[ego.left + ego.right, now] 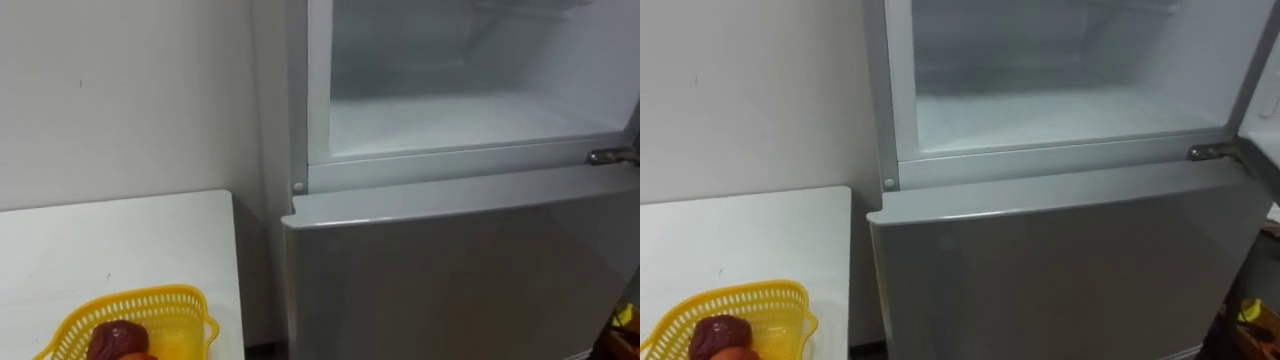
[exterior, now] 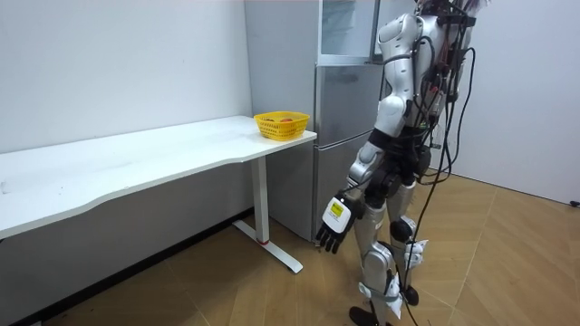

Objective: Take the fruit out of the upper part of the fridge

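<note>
The upper fridge compartment (image 1: 470, 115) stands open right in front of me, and the part of its white inside that I see, down to the floor, holds nothing. Its door is swung out past the right edge, by the metal hinge (image 1: 610, 156). Below it the grey lower door (image 1: 450, 280) is closed. In the room view I stand upright facing the fridge (image 2: 340, 136). My left hand (image 2: 333, 226) hangs low beside my leg with its fingers relaxed and empty.
To my left, a white table (image 1: 120, 240) butts against the fridge's side. On its near corner sits a yellow basket (image 1: 150, 303) holding a dark red fruit (image 1: 118, 337) and something orange. A white wall runs behind the table.
</note>
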Available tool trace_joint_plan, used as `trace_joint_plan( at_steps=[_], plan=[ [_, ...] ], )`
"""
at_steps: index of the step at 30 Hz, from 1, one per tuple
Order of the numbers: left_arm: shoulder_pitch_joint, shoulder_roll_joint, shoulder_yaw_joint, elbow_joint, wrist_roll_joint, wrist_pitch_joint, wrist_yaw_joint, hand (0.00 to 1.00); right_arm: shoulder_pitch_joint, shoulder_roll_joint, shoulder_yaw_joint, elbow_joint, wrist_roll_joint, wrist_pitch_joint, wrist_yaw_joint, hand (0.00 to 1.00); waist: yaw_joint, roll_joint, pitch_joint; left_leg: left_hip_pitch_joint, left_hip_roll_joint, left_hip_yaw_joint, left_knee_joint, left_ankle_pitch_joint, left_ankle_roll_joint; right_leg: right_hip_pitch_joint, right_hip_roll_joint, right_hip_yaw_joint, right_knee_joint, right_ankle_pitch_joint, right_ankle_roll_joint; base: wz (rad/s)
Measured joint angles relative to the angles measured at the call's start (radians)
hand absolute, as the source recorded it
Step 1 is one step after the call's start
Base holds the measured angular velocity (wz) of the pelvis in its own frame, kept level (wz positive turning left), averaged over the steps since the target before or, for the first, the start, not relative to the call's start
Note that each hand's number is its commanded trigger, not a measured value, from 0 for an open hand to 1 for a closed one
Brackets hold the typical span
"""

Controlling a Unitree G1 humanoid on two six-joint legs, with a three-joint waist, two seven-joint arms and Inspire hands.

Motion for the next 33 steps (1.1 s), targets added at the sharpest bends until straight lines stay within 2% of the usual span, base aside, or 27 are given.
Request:
trace_joint_plan(
  at_steps=[1, 4, 14, 18, 21, 23, 26, 29, 31, 33],
  plan=[
    [-0.001, 0.000, 0.000, 0.014, 0.000, -0.003, -0.003, 0.00, 0.000, 0.000, 0.000, -0.015, -0.005, 0.000, 0.021, 0.00, 0.005, 0.005, -0.0026, -0.001, 0.000, 0.000, 0.000, 0.000, 0.000, -0.002, 0.000, 0.000, 0.001, 0.000, 0.000, -0.03],
    [-0.003, 0.000, 0.000, 0.038, 0.000, -0.004, -0.011, 0.00, 0.000, 0.000, 0.018, -0.045, -0.013, -0.009, 0.061, 0.00, 0.015, 0.012, -0.0036, 0.000, 0.000, 0.001, -0.001, 0.000, 0.000, 0.008, 0.001, 0.000, 0.001, 0.001, 0.000, 0.00],
    [-0.005, -0.006, -0.003, 0.103, 0.004, -0.006, -0.014, 0.00, 0.000, 0.000, 0.078, -0.123, -0.013, -0.013, 0.182, 0.00, 0.018, 0.010, -0.0023, 0.002, 0.001, 0.002, -0.001, 0.000, 0.000, 0.009, 0.001, -0.001, 0.001, 0.000, -0.001, 0.00],
    [-0.004, -0.002, -0.022, 0.107, 0.003, -0.014, -0.014, 0.00, -0.001, -0.006, 0.132, -0.156, -0.072, -0.014, 0.241, 0.00, 0.018, 0.007, -0.0003, 0.002, 0.001, 0.003, 0.000, 0.000, 0.000, 0.009, 0.001, 0.001, 0.000, 0.001, -0.001, 0.00],
    [-0.007, 0.004, -0.042, 0.110, 0.002, -0.025, -0.014, 0.00, -0.011, -0.007, 0.164, -0.159, -0.145, -0.012, 0.276, 0.00, 0.018, 0.006, -0.0003, 0.002, 0.001, 0.002, 0.004, 0.000, 0.000, 0.009, 0.001, -0.001, 0.001, 0.001, -0.002, 0.00],
    [-0.014, 0.004, -0.041, 0.111, 0.003, -0.025, -0.015, 0.00, -0.020, -0.011, 0.195, -0.159, -0.304, -0.011, 0.295, 0.00, 0.020, 0.004, -0.0004, 0.002, 0.002, 0.002, 0.005, 0.000, 0.000, -0.001, 0.001, -0.001, 0.002, 0.001, -0.002, 0.00],
    [-0.022, 0.008, -0.045, 0.112, 0.003, -0.025, -0.016, 0.00, -0.032, -0.040, 0.217, -0.159, -0.418, 0.008, 0.307, 0.00, 0.021, -0.001, 0.0027, 0.001, 0.002, 0.002, 0.005, 0.000, 0.000, -0.006, 0.001, -0.001, 0.006, 0.002, -0.003, 0.00],
    [-0.026, 0.022, -0.047, 0.110, 0.003, -0.025, -0.022, 0.00, -0.038, -0.079, 0.252, -0.159, -0.513, 0.034, 0.336, 0.00, 0.023, -0.019, 0.0050, 0.001, 0.004, 0.002, 0.005, 0.000, 0.000, -0.005, 0.001, -0.003, 0.006, 0.003, -0.004, 0.00],
    [-0.026, 0.031, -0.058, 0.113, 0.003, -0.024, -0.032, 0.00, -0.038, -0.083, 0.263, -0.158, -0.594, 0.051, 0.351, 0.00, 0.036, -0.033, 0.0067, 0.000, 0.004, 0.003, 0.005, 0.000, 0.000, -0.004, 0.002, -0.002, 0.003, 0.004, -0.005, -0.02],
    [-0.026, 0.033, -0.061, 0.113, 0.001, -0.024, -0.036, 0.00, -0.038, -0.083, 0.271, -0.158, -0.650, 0.058, 0.361, 0.00, 0.046, -0.038, 0.0051, 0.000, 0.005, 0.004, 0.005, 0.000, 0.000, -0.001, 0.002, -0.001, 0.003, 0.006, -0.005, -0.02]
  ],
)
